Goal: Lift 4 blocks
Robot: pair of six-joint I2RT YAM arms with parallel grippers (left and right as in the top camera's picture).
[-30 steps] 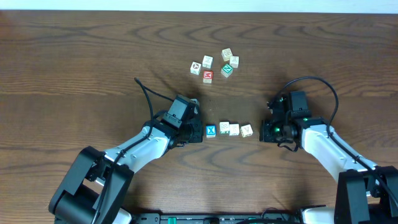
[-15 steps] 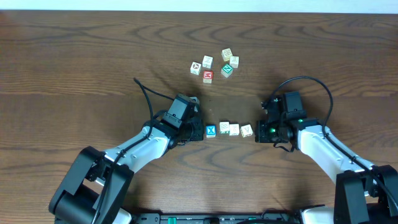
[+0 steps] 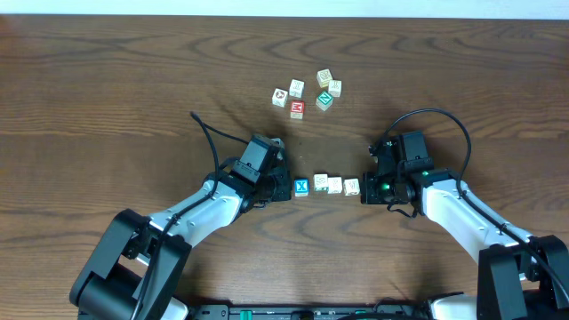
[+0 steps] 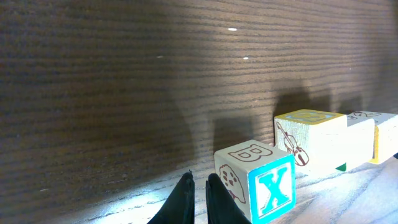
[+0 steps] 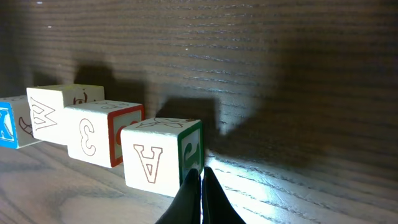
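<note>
Blocks (image 3: pixel 327 185) in row; L gripper (image 3: pixel 288 189), R gripper (image 3: pixel 364 192) close at ends.

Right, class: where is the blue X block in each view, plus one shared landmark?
Overhead: blue X block, left end of the line, by the left claw.
Left wrist: bottom, right of centre.
Right wrist: cut off at left edge.
Shared landmark: the cream block beside it.

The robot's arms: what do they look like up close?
Both the left arm and right arm have white tube-like sections between chunky black joints. A black cable loops from each wrist. The right wrist shows small green lights. The left pincer and right pincer end in thin, dark, tapered tips.
</note>
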